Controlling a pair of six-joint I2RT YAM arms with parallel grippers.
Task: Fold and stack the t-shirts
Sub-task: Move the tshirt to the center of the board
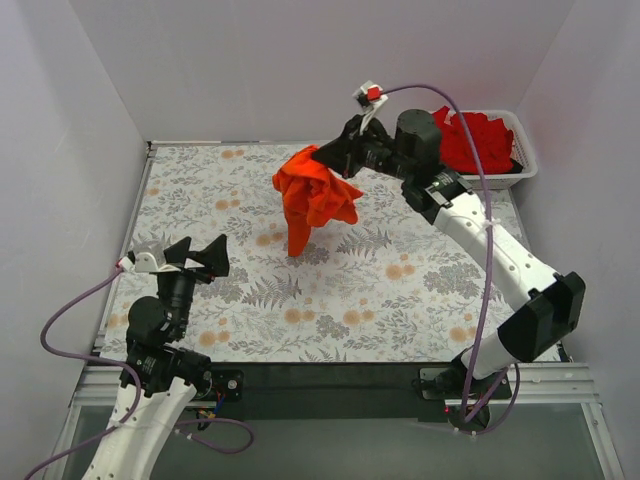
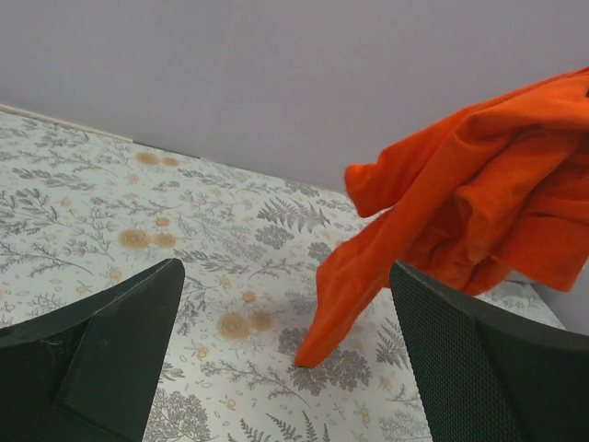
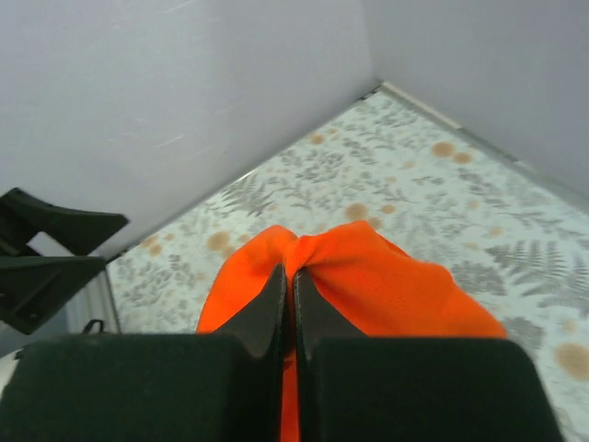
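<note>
Cloth pinched at one fold explains the crumpled hang: the right fingers (image 3: 271, 308) are clamped together on the orange shirt (image 1: 318, 198), holding it above the far middle of the counter (image 1: 400, 290), its lowest end perhaps just touching the surface. The left fingers (image 2: 110, 341) stand wide apart and empty near the front, likely ready to take a corner. Deeper red shirts (image 1: 478, 138) fill the basket (image 1: 528, 165) at far right; their number, and the orange shirt's sleeves and collar, are lost in folds.

One t-shirt (image 1: 318, 196) is bright orange-red, other t-shirts (image 1: 478, 140) deeper red, basket (image 1: 503, 181) white, table (image 1: 400, 300) grey-fern and orange-blossom printed.
</note>
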